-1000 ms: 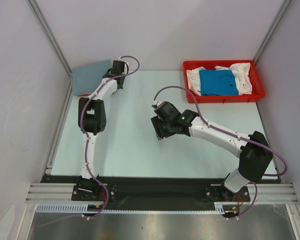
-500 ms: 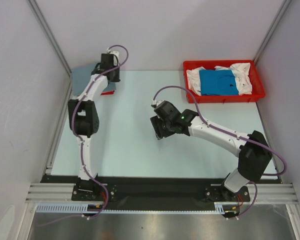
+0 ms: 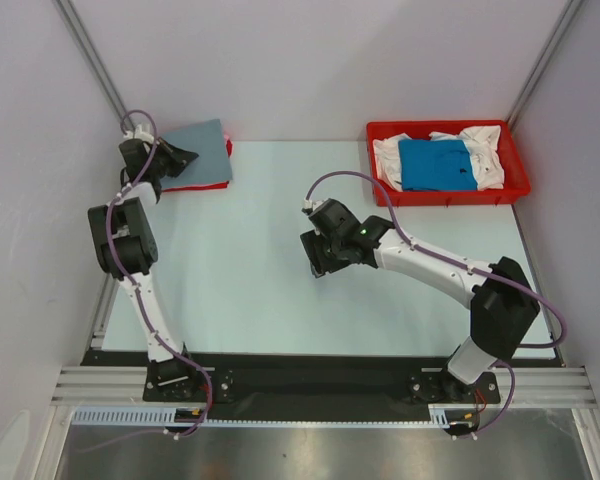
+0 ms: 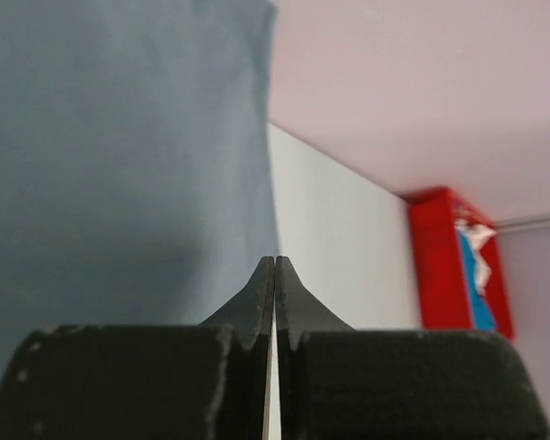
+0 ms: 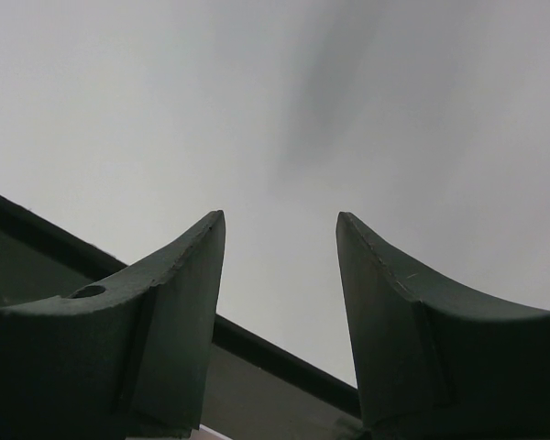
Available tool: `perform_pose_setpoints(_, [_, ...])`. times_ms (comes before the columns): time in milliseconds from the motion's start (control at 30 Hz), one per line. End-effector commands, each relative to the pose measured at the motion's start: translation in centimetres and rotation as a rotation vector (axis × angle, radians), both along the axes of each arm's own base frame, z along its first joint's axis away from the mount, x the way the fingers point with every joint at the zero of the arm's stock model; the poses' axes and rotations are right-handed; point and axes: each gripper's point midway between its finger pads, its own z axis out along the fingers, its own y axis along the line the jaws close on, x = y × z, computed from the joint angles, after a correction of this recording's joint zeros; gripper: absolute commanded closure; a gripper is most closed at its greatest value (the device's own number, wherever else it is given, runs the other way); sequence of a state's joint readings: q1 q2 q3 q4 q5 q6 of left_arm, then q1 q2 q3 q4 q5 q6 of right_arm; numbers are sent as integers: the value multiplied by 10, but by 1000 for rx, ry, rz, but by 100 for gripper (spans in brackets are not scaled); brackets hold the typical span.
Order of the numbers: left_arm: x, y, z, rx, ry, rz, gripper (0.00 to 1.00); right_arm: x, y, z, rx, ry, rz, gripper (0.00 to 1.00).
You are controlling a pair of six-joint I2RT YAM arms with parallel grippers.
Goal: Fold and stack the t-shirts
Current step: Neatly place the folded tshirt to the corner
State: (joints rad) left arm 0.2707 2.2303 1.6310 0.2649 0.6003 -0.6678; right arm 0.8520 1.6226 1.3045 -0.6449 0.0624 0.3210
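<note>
A folded slate grey t-shirt (image 3: 198, 148) lies at the table's far left corner on top of a red t-shirt (image 3: 198, 185), whose edge shows beneath it. My left gripper (image 3: 186, 158) is at the grey shirt's left edge, shut with nothing between its fingers. In the left wrist view the closed gripper (image 4: 275, 262) points across the grey t-shirt (image 4: 119, 147). My right gripper (image 3: 316, 262) hangs over the middle of the table, open and empty; the right wrist view shows only its open gripper (image 5: 280, 225) against the table top. A bright blue t-shirt (image 3: 438, 165) lies on a white t-shirt (image 3: 485, 150) in the tray.
The red plastic tray (image 3: 448, 197) stands at the far right of the table and also shows at the right of the left wrist view, as the tray (image 4: 435, 266). Grey walls close in the left, back and right sides. Pale table (image 3: 250, 260) lies between the arms.
My left arm has swung left, from over the grey shirt to its left edge; its jaws opened briefly and are shut again. The grey shirt lies uncovered. The right arm has not moved.
</note>
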Motion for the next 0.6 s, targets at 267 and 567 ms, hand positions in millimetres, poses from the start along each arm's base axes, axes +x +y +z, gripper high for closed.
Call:
perform_pose_setpoints(267, [20, -15, -33, -219, 110, -22, 100, 22, 9, 18, 37, -35, 14, 43])
perform_pose_setpoints(567, [21, -24, 36, -257, -43, -97, 100, 30, 15, 21, 51, -41, 17, 43])
